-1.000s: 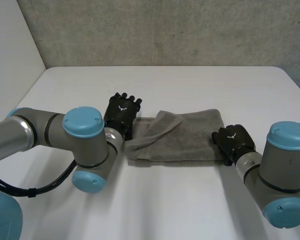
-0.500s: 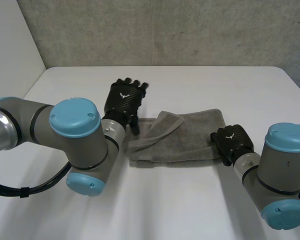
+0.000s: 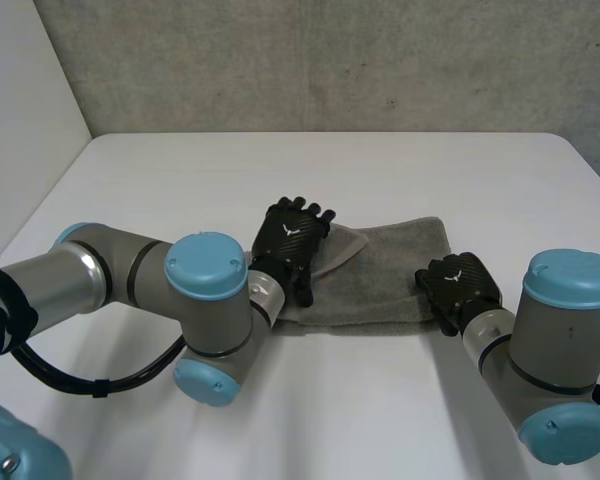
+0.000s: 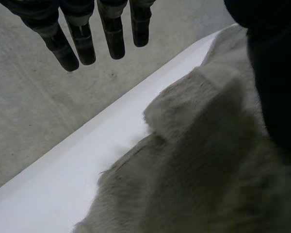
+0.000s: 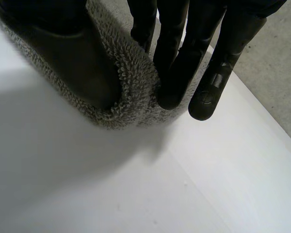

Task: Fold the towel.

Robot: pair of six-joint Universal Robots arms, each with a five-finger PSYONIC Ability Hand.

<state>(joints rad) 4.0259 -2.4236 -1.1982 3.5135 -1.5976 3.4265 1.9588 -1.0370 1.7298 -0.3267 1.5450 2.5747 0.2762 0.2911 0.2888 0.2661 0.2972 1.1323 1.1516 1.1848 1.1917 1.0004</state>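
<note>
Towel (image 3: 390, 272) pinched in right fingers (image 5: 174, 63), left fingers (image 4: 82, 42) straight — above it

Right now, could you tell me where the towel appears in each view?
Head view: towel stretches from left hand to right hand.
Left wrist view: towel beneath the left hand's palm.
Right wrist view: towel edge pinched by right hand.
Shared landmark: the white table.

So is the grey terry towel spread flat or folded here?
Partly folded: the grey terry towel lies as a narrow band, one flap doubled over beside the left robot hand.
</note>
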